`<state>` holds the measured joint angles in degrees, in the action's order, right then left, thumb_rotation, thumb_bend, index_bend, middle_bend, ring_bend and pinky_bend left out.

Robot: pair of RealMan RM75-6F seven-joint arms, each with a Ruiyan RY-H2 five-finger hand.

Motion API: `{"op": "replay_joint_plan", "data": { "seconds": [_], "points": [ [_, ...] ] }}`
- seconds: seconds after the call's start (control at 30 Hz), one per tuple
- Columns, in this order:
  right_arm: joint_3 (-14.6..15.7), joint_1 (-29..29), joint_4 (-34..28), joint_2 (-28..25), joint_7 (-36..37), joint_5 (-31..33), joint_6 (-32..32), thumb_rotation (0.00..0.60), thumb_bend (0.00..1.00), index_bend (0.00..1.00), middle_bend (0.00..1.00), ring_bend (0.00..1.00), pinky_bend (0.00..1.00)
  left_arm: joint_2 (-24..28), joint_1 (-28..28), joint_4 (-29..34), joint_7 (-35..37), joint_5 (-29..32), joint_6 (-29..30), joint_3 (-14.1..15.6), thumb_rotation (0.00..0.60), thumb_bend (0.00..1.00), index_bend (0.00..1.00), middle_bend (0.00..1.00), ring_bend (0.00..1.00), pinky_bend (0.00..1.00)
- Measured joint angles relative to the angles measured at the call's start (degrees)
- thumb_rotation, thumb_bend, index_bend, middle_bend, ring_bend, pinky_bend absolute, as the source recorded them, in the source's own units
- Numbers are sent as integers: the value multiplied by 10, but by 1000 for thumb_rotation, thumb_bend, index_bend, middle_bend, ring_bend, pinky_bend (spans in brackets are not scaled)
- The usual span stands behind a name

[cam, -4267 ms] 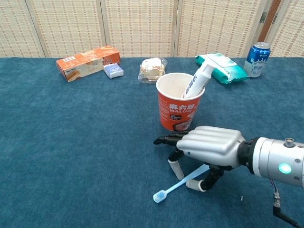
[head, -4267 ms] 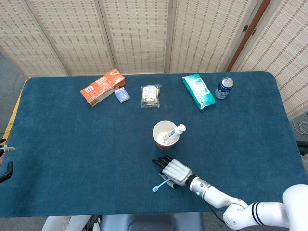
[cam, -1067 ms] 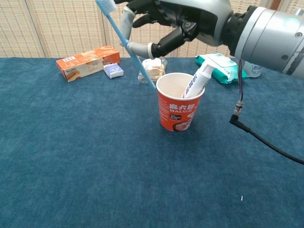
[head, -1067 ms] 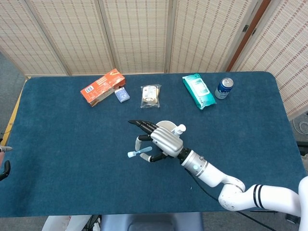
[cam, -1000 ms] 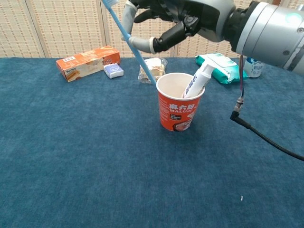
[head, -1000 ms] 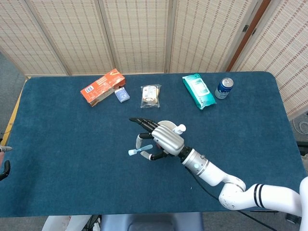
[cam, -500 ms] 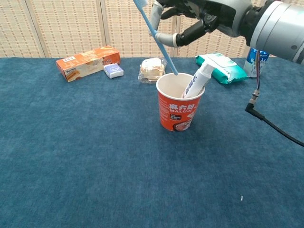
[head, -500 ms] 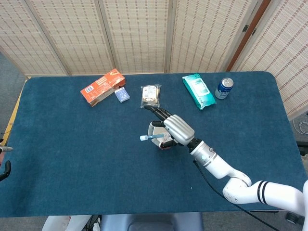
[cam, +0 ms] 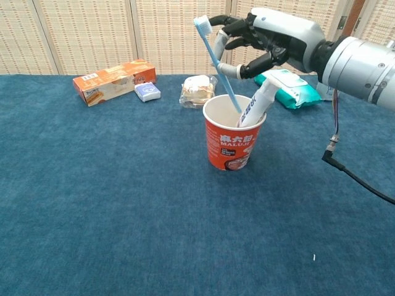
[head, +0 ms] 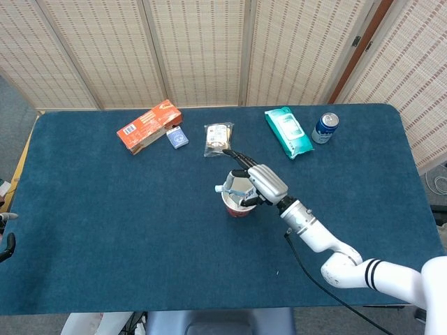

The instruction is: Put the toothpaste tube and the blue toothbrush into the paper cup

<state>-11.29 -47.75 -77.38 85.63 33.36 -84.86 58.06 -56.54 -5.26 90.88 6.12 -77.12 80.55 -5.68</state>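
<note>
Bench (cam: 92, 203), blue-carpeted, carries your red paper cup (cam: 233, 145). Right robot hand (cam: 266, 38) above it pinches the slim blue toothbrush (cam: 217, 61), handle tip inside the cup beside the white toothpaste tube (cam: 254, 106). Left robot hand idle at the far left edge.

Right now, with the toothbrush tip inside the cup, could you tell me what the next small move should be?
Probably let go: the right hand pinches the blue toothbrush mid-handle, its lower end already inside the paper cup beside the toothpaste tube, bristles up. Opening the fingers should let it settle against the rim.
</note>
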Motion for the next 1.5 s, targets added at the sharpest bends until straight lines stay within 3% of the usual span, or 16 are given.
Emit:
{"op": "replay_joint_plan", "data": {
  "seconds": [0.43,0.6,0.9,1.2,1.5],
  "points": [
    [26,-1,81,46,82,-24,-1,600,287,600,44,0,119,1,1,0,2,-1,2,0,600,522,317,155,77,164],
    [30,0,86,48,84,-26,0,600,210,532,43,0,120,1,1,1,2,-3,2,0,600,523,317,155,78,164],
    [31,3,78,39,79,-20,-3,600,182,489,39,0,120,-1,0,0,-2,-3,1,1,600,523,317,155,77,164],
    [29,8,48,19,74,-28,14,600,182,473,38,0,119,-2,0,1,-7,-5,1,2,600,523,317,155,77,164],
    [28,24,-45,-41,12,-44,49,600,181,447,38,0,119,-6,0,6,-20,-11,4,5,600,523,317,155,77,164]
  ]
}}
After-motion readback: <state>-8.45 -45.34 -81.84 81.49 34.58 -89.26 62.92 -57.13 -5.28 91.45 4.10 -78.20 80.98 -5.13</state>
